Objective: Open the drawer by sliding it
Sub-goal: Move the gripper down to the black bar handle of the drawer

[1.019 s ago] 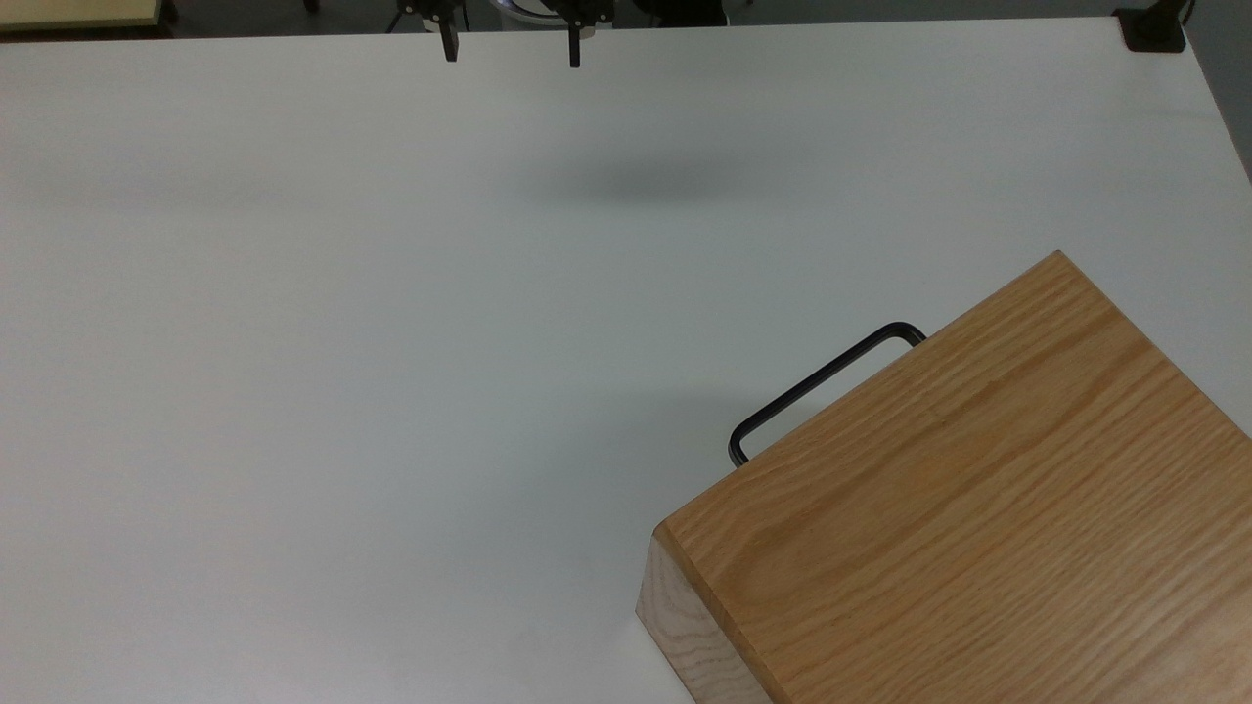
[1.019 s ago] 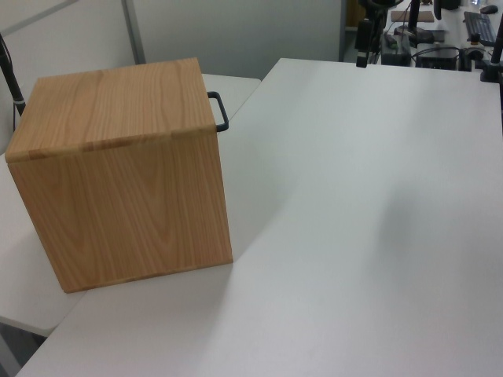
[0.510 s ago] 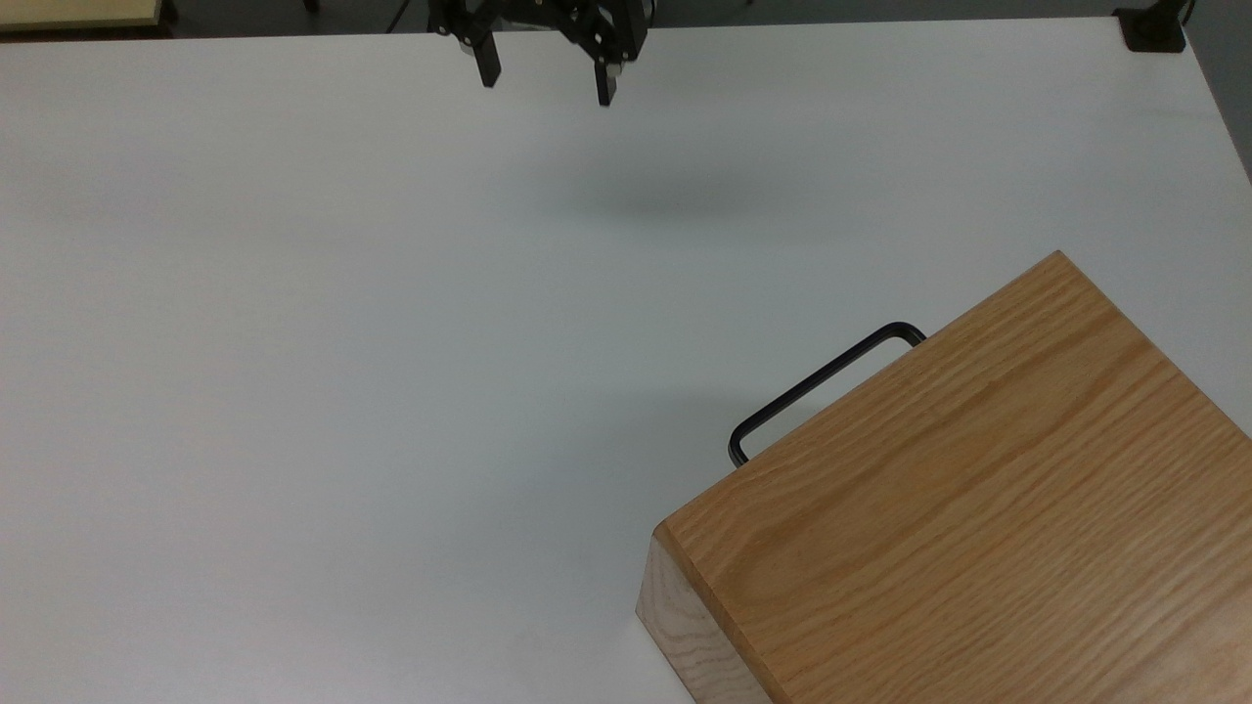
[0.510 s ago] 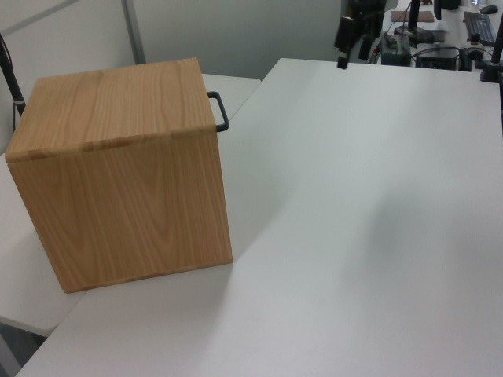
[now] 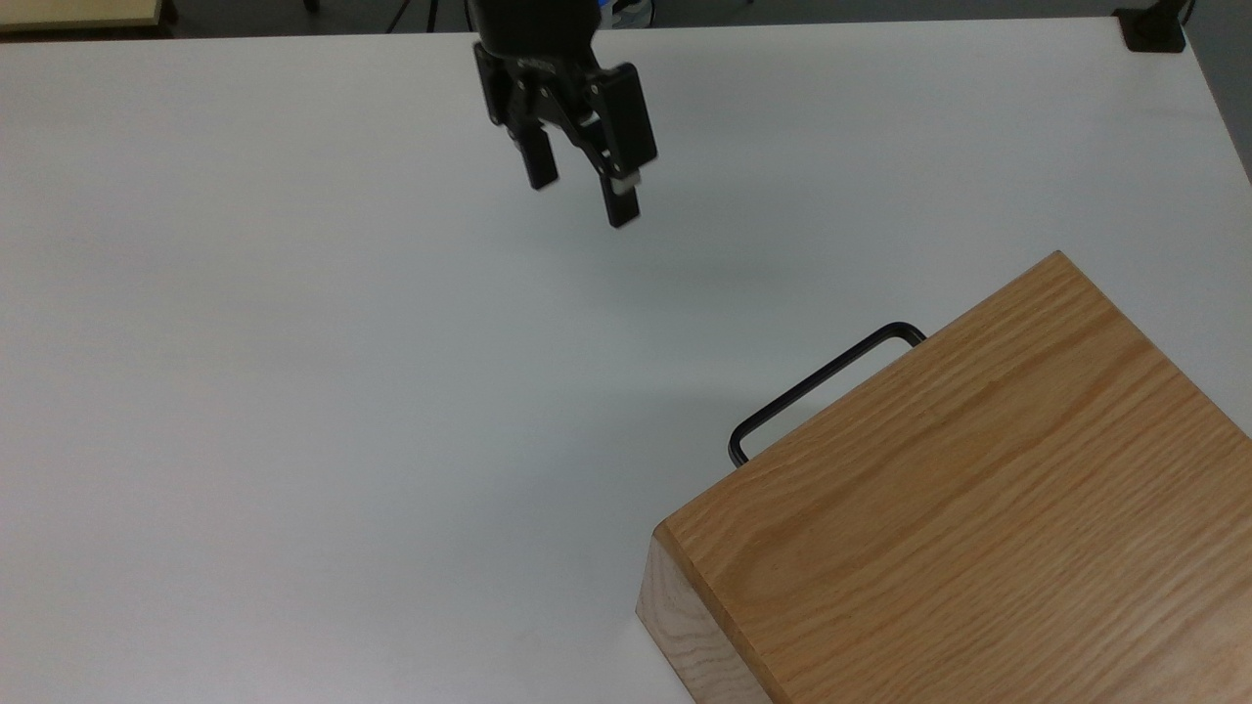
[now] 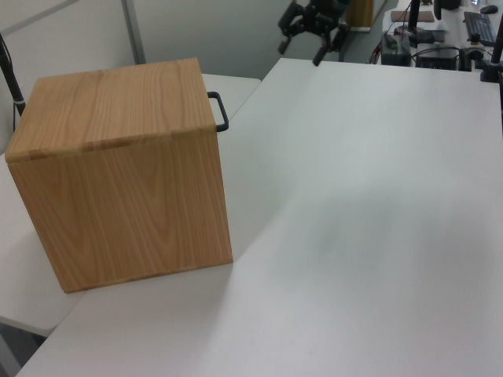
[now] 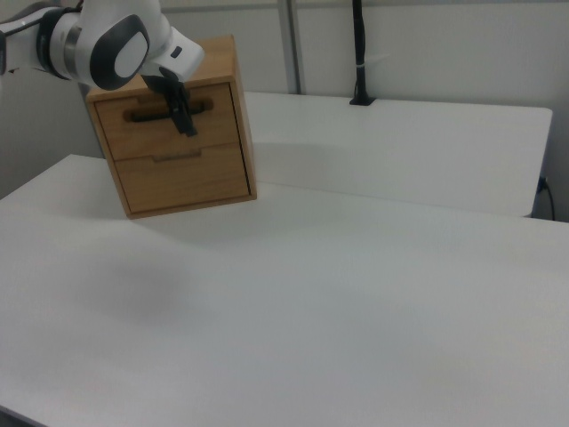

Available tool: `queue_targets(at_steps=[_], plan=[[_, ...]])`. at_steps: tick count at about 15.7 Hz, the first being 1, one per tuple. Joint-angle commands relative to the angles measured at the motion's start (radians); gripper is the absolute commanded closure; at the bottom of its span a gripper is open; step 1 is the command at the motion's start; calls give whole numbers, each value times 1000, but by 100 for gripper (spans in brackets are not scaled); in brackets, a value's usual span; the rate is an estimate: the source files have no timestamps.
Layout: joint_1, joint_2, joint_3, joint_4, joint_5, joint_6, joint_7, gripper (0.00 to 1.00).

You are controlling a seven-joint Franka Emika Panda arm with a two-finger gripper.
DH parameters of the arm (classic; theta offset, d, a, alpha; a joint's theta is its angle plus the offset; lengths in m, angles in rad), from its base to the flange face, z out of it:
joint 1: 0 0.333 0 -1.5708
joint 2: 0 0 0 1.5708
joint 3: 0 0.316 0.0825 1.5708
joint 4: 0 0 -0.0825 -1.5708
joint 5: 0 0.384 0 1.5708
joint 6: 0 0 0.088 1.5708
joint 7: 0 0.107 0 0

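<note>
The drawer [image 7: 133,135] is the upper one in the oak box casing [image 5: 978,508], and its front sits flush with the casing. Its thin black bar handle [image 5: 822,383] juts out from the box toward the top view's upper left, and appears again as the handle [image 6: 221,111] and the handle [image 7: 160,113]. My gripper [image 5: 582,200] hangs open above the white table, up and to the left of the handle in the top view, well apart from it. From the left view the gripper [image 6: 300,55] is over the table's far edge. The gripper [image 7: 185,120] overlaps the drawer front in the right view.
The casing [image 6: 126,181] stands at the table's corner. A lower drawer [image 7: 182,178] sits under the handled one. A black clamp [image 5: 1154,29] and its pole [image 7: 358,53] stand at the table edge. Wide bare white table [image 5: 293,391] lies between gripper and box.
My gripper has come in from the table's far edge toward the box, moving down in the top view, with its fingers still apart. The box and drawer have not moved.
</note>
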Motion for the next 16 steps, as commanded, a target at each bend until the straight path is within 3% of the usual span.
queue_targets(at_steps=[1,4,10,16], plan=[[60,111,-7,109,15,68,94,17],[102,154,-7,115,11,140,142,32],[140,258,-3,210,14,191,166,32],[177,300,-1,218,15,271,177,35]])
